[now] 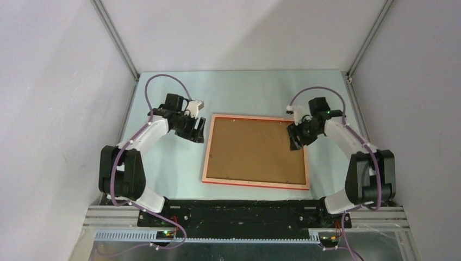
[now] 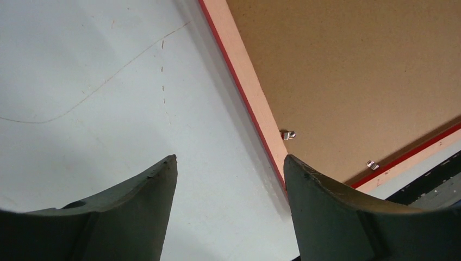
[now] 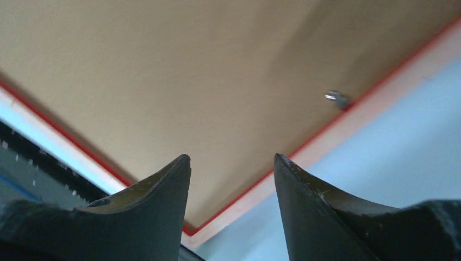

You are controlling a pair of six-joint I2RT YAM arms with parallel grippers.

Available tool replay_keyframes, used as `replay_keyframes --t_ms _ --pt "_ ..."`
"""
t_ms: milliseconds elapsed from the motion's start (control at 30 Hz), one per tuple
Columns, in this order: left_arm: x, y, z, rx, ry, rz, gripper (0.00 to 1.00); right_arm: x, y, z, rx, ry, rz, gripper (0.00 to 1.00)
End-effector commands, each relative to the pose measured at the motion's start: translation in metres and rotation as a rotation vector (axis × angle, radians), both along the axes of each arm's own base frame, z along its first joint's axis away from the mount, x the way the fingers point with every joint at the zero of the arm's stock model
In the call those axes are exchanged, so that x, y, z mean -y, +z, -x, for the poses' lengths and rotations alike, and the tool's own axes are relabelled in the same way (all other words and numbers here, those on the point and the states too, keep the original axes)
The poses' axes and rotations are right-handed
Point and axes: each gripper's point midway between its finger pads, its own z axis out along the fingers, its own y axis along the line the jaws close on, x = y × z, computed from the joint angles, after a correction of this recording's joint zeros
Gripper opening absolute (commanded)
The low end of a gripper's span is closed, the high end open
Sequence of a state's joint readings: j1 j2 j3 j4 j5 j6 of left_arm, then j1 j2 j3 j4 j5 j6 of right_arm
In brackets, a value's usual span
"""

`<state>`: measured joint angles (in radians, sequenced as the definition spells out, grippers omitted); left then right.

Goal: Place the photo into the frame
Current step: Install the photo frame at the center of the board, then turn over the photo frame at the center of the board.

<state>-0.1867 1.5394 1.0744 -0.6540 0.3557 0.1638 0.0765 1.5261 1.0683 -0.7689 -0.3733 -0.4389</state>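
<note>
The frame (image 1: 207,152) lies back-up in the middle of the table, its pale orange-pink rim edged in red. A brown backing board (image 1: 254,149) fills it, so the photo is hidden. My left gripper (image 1: 197,132) hovers just left of the frame's left side. In the left wrist view it (image 2: 230,159) is open over bare table, with the frame's rim (image 2: 247,76) running beside the right finger. My right gripper (image 1: 295,142) hangs over the far right corner. In the right wrist view it (image 3: 232,157) is open above the board (image 3: 190,81) and rim (image 3: 342,126).
Small metal clips (image 2: 288,135) (image 3: 337,98) stick out along the frame's inner edge. Grey walls enclose the pale table (image 1: 163,163) on three sides. The black arm-base rail (image 1: 244,212) runs along the near edge.
</note>
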Motion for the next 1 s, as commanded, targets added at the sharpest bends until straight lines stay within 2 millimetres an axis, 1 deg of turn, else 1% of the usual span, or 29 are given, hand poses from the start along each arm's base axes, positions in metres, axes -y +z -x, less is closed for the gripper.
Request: replay_keyframes --t_ms 0,33,67,100,133,167,200,233,267,300,333,400,600,700,867,967 --pt "-0.004 0.012 -0.004 0.092 -0.065 -0.045 0.77 -0.04 0.023 0.036 0.098 0.256 -0.025 0.62" --pt "-0.006 0.012 -0.005 0.098 -0.063 -0.06 0.77 -0.052 0.021 0.048 0.101 0.32 -0.016 0.62" --pt "-0.007 0.011 -0.006 0.1 -0.062 -0.067 0.77 -0.058 0.027 0.055 0.129 0.351 -0.017 0.62" --pt "-0.009 0.012 -0.008 0.104 -0.059 -0.074 0.77 -0.067 0.025 0.067 0.126 0.404 -0.009 0.62" --pt "-0.009 0.012 -0.009 0.105 -0.058 -0.078 0.77 -0.072 0.028 0.074 0.144 0.431 -0.006 0.62" --pt "-0.01 0.012 -0.011 0.106 -0.054 -0.08 0.77 -0.081 0.025 0.085 0.143 0.482 0.011 0.62" --pt "-0.01 0.012 -0.012 0.107 -0.053 -0.082 0.77 -0.085 0.026 0.09 0.153 0.504 0.019 0.62" --pt "-0.01 0.013 -0.014 0.107 -0.051 -0.081 0.77 -0.093 0.023 0.099 0.158 0.55 0.04 0.62" --pt "-0.01 0.013 -0.015 0.106 -0.05 -0.083 0.77 -0.093 0.02 0.102 0.163 0.561 0.064 0.62" --pt "-0.01 0.013 -0.016 0.106 -0.049 -0.085 0.76 -0.104 0.019 0.111 0.173 0.614 0.068 0.62" --pt "-0.01 0.013 -0.017 0.107 -0.048 -0.086 0.76 -0.105 0.016 0.113 0.177 0.623 0.089 0.62" --pt "-0.011 0.011 -0.017 0.106 -0.052 -0.093 0.77 -0.119 0.011 0.125 0.184 0.697 0.106 0.62" --pt "-0.019 0.01 -0.016 0.117 -0.042 -0.138 0.77 -0.141 -0.01 0.134 0.179 0.77 0.163 0.62" --pt "-0.023 0.013 -0.016 0.13 -0.034 -0.153 0.77 -0.151 -0.022 0.137 0.18 0.796 0.18 0.63" --pt "-0.024 0.015 -0.016 0.138 -0.027 -0.156 0.77 -0.162 -0.035 0.141 0.179 0.822 0.207 0.63" --pt "-0.023 0.016 -0.016 0.139 -0.027 -0.153 0.77 -0.164 -0.042 0.141 0.175 0.824 0.231 0.63"
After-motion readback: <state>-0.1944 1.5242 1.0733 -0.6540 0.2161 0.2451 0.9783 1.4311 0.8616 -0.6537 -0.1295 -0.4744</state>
